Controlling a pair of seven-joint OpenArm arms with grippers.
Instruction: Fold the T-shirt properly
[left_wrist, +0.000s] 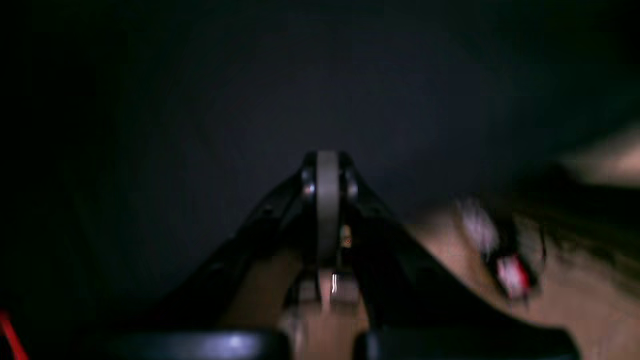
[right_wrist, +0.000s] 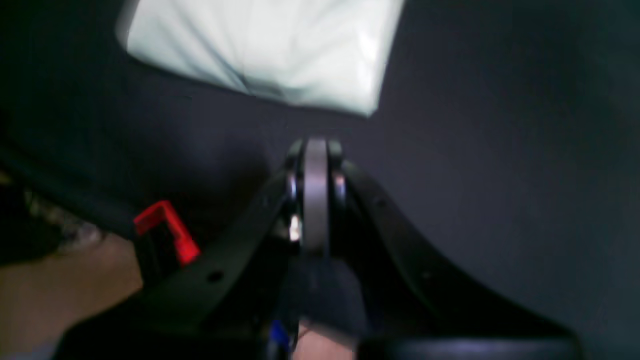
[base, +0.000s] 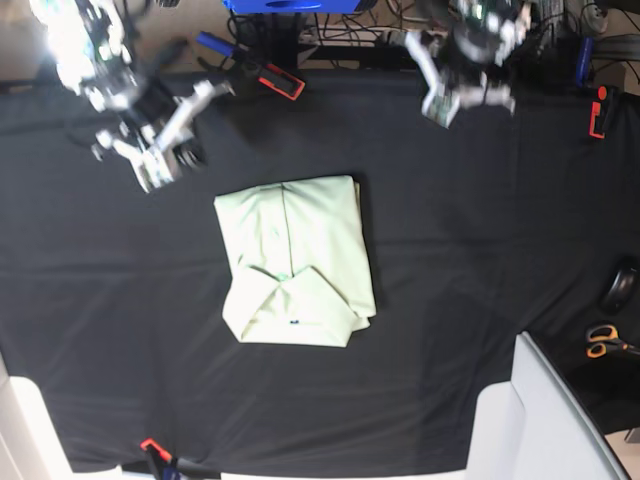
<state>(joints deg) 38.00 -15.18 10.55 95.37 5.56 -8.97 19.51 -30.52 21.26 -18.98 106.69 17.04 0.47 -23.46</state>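
Note:
The pale mint-green T-shirt (base: 295, 260) lies folded into a compact rectangle in the middle of the black table cloth (base: 480, 230), with a tiny dark blue mark near its front edge. In the right wrist view the T-shirt (right_wrist: 265, 50) lies ahead of my right gripper (right_wrist: 316, 150), which is shut, empty and apart from the cloth. In the base view this gripper (base: 153, 176) hovers to the far left of the shirt. My left gripper (left_wrist: 327, 165) is shut and empty over bare black cloth; in the base view it (base: 440, 110) is at the far right, well away from the shirt.
Red clamps sit on the table's far edge (base: 282, 82), its right edge (base: 597, 112) and its near edge (base: 155, 450); one shows in the right wrist view (right_wrist: 167, 230). Scissors (base: 605, 342) and a dark object (base: 620, 288) lie at the right. A grey-white box (base: 540, 420) stands at the lower right.

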